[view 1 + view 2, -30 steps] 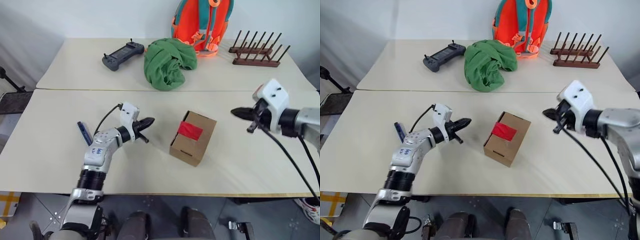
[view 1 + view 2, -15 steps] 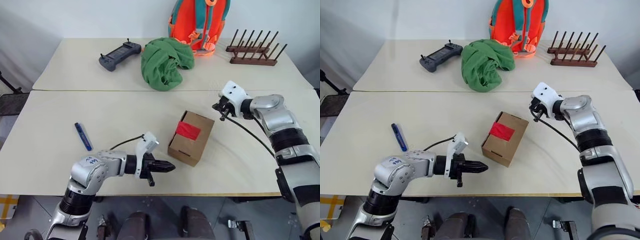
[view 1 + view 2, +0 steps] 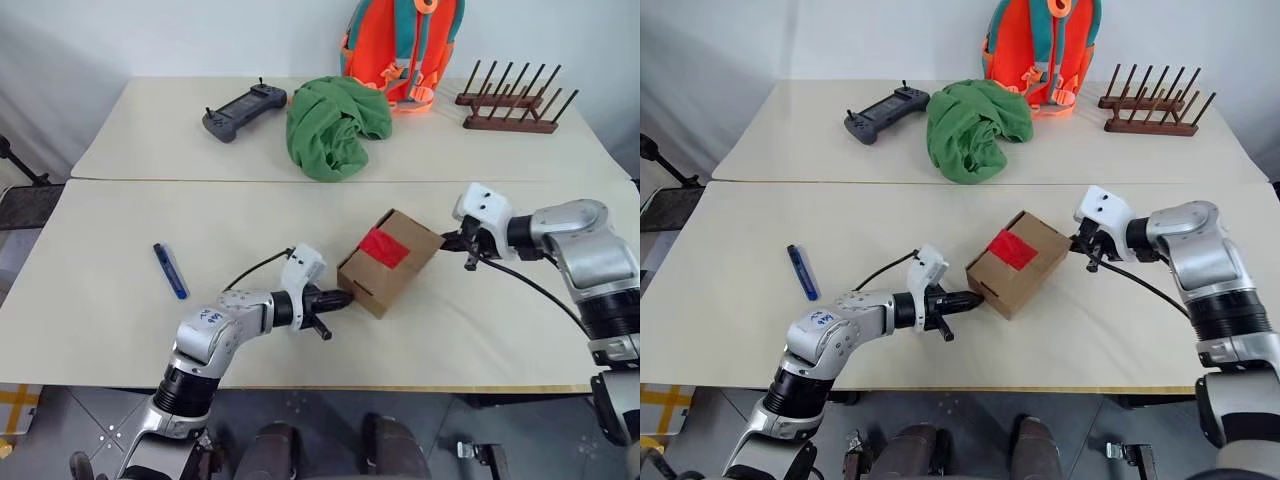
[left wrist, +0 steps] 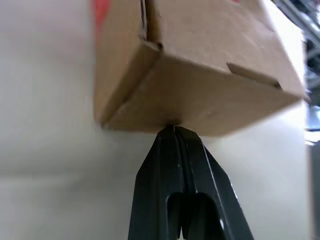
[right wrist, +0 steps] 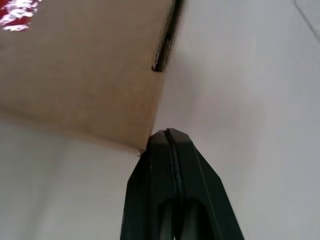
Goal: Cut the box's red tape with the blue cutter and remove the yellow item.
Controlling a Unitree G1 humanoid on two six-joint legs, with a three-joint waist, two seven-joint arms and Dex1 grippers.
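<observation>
The brown box (image 3: 400, 268) lies on the near table, skewed to its front edge, with the red tape (image 3: 383, 247) across its top seam. My left gripper (image 3: 345, 298) is shut, and its tip presses against the box's near-left end (image 4: 200, 95). My right gripper (image 3: 447, 240) is also shut, its tip (image 5: 165, 132) at the box's far right corner. Neither holds anything. The blue cutter (image 3: 170, 271) lies flat on the table well to the left of the box, apart from both grippers. The yellow item is on the floor at the left.
On the far table sit a dark grey controller (image 3: 243, 108), a crumpled green cloth (image 3: 335, 125), an orange backpack (image 3: 400, 45) and a wooden peg rack (image 3: 515, 105). A seam (image 3: 150, 180) runs between the two tables.
My left gripper has swung right and met the box's near-left end. My right gripper has dropped to the box's far right corner. The box has turned on the table.
</observation>
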